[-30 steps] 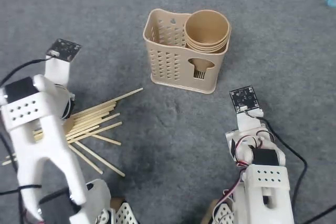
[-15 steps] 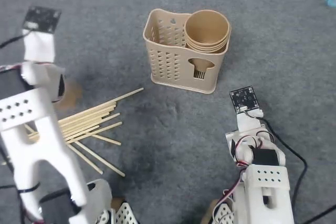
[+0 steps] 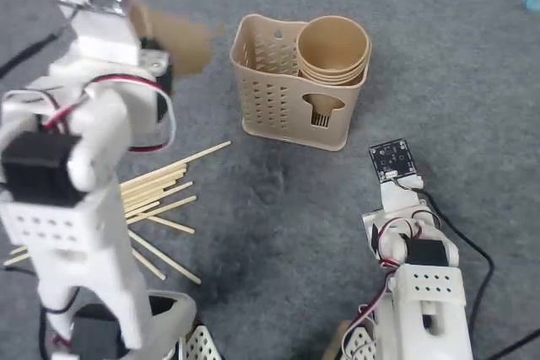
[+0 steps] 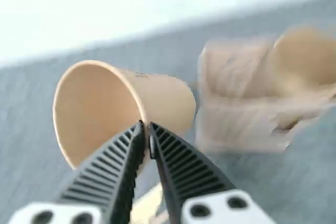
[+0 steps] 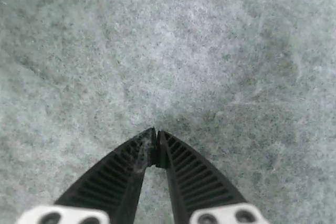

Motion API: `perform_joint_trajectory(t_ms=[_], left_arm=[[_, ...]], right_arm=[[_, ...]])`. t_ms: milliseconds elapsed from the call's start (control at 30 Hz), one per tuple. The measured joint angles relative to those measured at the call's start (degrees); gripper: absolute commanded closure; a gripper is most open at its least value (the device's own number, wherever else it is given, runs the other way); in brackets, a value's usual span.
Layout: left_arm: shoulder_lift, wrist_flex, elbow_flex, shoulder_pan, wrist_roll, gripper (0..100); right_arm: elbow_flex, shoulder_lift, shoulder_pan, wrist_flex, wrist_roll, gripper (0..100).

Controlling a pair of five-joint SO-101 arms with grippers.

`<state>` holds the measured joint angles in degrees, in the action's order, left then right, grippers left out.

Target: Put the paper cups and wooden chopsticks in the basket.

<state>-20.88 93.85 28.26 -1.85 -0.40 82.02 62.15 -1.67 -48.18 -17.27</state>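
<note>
Left hand (image 4: 145, 129) rose off the chopsticks (image 3: 156, 191). Right hand (image 5: 156, 148) closed, empty, over bench (image 3: 278, 200) in front of basket (image 3: 278, 99). Left hand pinches paper cup (image 4: 105, 103) rim beside basket; cup stack (image 3: 333, 48) inside it.

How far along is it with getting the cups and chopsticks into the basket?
Done: a stack of cups sits in the basket. In hand: the left pincer grips one more paper cup by its rim, up near the basket. Left: the wooden chopsticks all lie on the mat; the right pincer is shut and empty.
</note>
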Motion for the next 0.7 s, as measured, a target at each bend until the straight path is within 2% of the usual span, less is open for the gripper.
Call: perform_joint_trajectory(t_ms=[133,267,500,700], left_arm=[[0.53,-7.56,1.23,-4.92,1.67,99],[5.45,-11.34,4.4,-9.23,1.67,99],[18.02,-10.2,18.02,-17.67,-1.67,99],[27.43,-8.7,25.05,-21.36,-10.02,99]], right_arm=[[0.0,0.0,0.0,0.0,0.0,99.1],[0.0,0.0,0.0,0.0,0.0,99.1],[0.0,0.0,0.0,0.0,0.0,99.1],[0.0,0.0,0.0,0.0,0.0,99.1]])
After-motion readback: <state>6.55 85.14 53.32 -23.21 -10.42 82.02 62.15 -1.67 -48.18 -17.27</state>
